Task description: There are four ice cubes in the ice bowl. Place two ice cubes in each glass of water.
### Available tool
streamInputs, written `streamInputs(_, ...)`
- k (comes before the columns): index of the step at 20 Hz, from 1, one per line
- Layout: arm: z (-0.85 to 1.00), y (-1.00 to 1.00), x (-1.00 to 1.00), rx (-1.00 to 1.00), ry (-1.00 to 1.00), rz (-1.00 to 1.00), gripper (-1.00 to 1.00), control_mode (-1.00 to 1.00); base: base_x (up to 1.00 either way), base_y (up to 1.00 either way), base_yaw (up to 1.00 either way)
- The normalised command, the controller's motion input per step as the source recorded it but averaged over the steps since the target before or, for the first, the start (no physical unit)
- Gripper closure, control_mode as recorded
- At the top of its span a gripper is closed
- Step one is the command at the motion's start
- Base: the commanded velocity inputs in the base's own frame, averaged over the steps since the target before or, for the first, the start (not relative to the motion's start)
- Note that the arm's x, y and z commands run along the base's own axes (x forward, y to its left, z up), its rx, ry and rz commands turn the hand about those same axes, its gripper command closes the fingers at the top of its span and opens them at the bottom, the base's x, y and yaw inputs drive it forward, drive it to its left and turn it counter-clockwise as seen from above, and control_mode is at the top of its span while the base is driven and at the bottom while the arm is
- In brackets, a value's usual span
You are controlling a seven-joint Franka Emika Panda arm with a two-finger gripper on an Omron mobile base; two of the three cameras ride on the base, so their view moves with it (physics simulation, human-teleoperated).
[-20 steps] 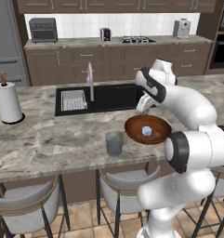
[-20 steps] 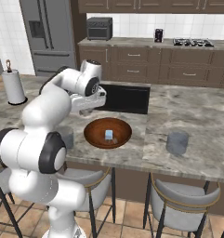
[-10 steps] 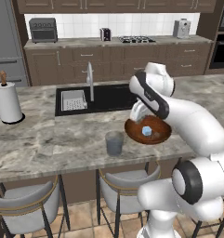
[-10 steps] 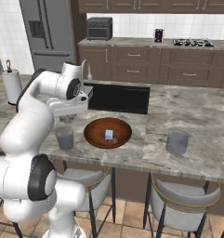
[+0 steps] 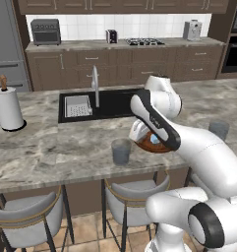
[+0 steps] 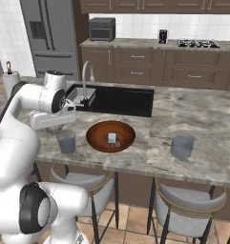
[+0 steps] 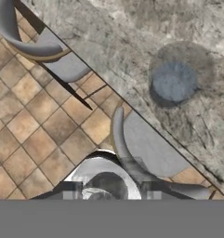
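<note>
The ice bowl [image 6: 110, 136] sits on the counter between the two glasses, and one ice cube [image 6: 111, 138] shows in it. In the left base view my arm covers most of the ice bowl [image 5: 157, 144]. The left glass of water [image 6: 67, 141] [image 5: 121, 151] stands near the counter's front edge, and the right glass [image 6: 182, 145] [image 5: 219, 129] stands apart on the other side. My gripper [image 6: 53, 127] hangs beside and above the left glass. The hand view looks down past the gripper [image 7: 111, 191] at that glass [image 7: 174, 81]. Its fingers stand partly apart; I cannot make out a cube between them.
A black sink [image 5: 98, 104] with a tall faucet [image 5: 95, 83] lies behind the bowl. A white paper-towel roll [image 5: 8, 108] stands at the counter's far left. Stools [image 6: 178, 205] sit under the front edge, over the tiled floor [image 7: 34, 135].
My arm has swung from over the bowl leftward and toward the front edge, ending by the left glass. Bowl and glasses have stayed put.
</note>
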Motion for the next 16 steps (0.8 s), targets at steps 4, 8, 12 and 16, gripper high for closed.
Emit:
streamInputs(4,0.00,0.16,0.15,0.00,0.01,-0.01,1.00,-1.00,0.00,0.00,0.00)
streamInputs(8,0.00,0.18,0.31,-0.01,0.03,-0.04,1.00,-1.00,0.00,0.00,0.00)
streamInputs(12,0.00,0.03,0.44,0.00,0.04,0.00,1.00,-1.00,0.00,0.00,0.00)
streamInputs(16,0.00,0.00,0.45,0.00,0.03,0.00,1.00,-1.00,0.00,0.00,0.00)
